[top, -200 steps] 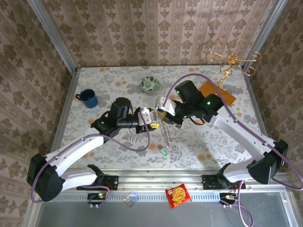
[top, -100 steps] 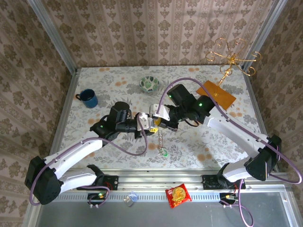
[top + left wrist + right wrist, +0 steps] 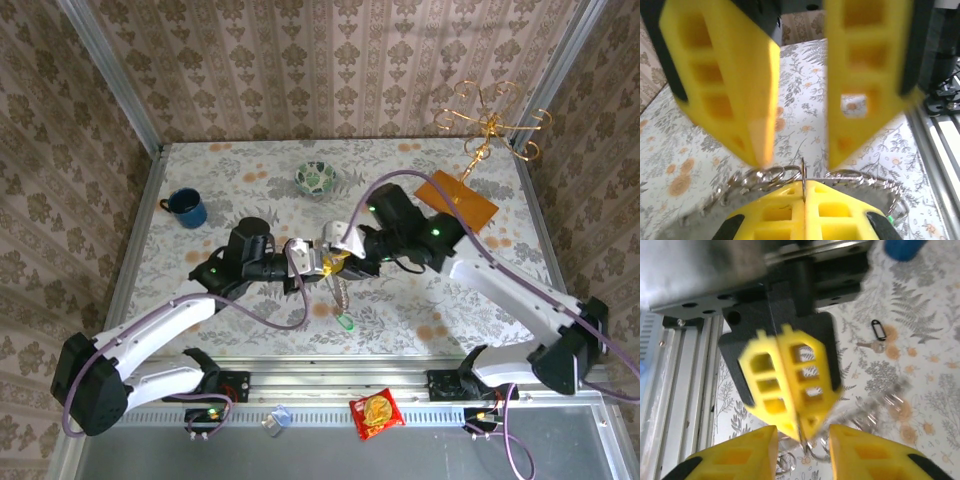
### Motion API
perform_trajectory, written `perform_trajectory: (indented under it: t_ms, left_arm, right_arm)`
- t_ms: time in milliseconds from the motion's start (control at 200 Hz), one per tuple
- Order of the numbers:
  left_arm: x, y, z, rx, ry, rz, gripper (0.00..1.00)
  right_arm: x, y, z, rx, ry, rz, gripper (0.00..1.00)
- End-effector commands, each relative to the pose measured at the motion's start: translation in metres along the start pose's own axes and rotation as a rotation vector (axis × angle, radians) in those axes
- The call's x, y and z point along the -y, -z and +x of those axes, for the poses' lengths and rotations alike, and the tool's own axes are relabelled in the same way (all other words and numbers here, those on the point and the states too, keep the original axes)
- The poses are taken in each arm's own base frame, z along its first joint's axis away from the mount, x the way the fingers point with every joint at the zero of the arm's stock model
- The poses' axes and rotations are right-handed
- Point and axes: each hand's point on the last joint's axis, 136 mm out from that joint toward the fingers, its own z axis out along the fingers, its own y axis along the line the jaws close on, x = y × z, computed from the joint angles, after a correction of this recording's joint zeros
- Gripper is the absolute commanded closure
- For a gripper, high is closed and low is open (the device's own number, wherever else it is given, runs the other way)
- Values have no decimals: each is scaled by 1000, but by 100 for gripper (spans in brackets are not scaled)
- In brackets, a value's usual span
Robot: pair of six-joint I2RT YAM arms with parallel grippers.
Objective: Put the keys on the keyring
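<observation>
Looking from above, two grippers meet over the middle of the desk [image 3: 250,165]: the left gripper [image 3: 321,266] and right gripper [image 3: 339,261] are tip to tip, and one chain [image 3: 341,292] droops to one green clip [image 3: 345,323] toward the near edge. One cup [image 3: 186,207] sits by the left edge and one bowl [image 3: 317,177] by the far edge. In the left wrist view, its two fingers [image 3: 775,215] are clenched on a thin link of the chain. In the right wrist view, its jaws stand released around the clenched pair, and one silver key [image 3: 871,345] lies beside one black clip [image 3: 878,330].
</observation>
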Motion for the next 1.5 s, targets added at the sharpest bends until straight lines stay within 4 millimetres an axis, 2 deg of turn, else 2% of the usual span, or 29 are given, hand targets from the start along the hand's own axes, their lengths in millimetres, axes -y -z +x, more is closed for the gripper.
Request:
perform_trajectory:
  t_ms: [0,110,280,460,945,1085,1140,1215,1260,1415,1490]
  left_arm:
    - [5,8,-22,114,2,16,100]
    - [5,11,-30,181,21,10,100]
    - [7,14,-39,258,7,17,100]
    - [9,12,-39,272,12,37,100]
    - [12,10,-39,300,17,61,100]
    - [13,9,-37,297,23,65,100]
    - [12,9,-37,296,24,63,100]
    - [11,9,-36,291,27,56,100]
    - [10,8,-34,281,31,43,100]
    - [3,6,-20,220,49,-10,85]
    - [2,4,-14,189,55,-16,83]
  right_arm:
    - [7,40,-34,296,9,73,62]
    - [-9,42,-22,383,72,84,62]
    - [-18,27,-7,393,-39,27,68]
    - [-20,16,-6,401,-49,30,72]
    - [-21,7,-11,405,-31,10,76]
    - [-21,5,-14,415,-30,3,82]
    - [-22,3,-15,412,-30,-5,87]
    - [-22,3,-14,401,-20,-7,100]
    - [-23,1,-11,381,-11,-9,100]
    - [-21,0,1,296,27,15,100]
    - [-20,-1,6,253,39,15,100]
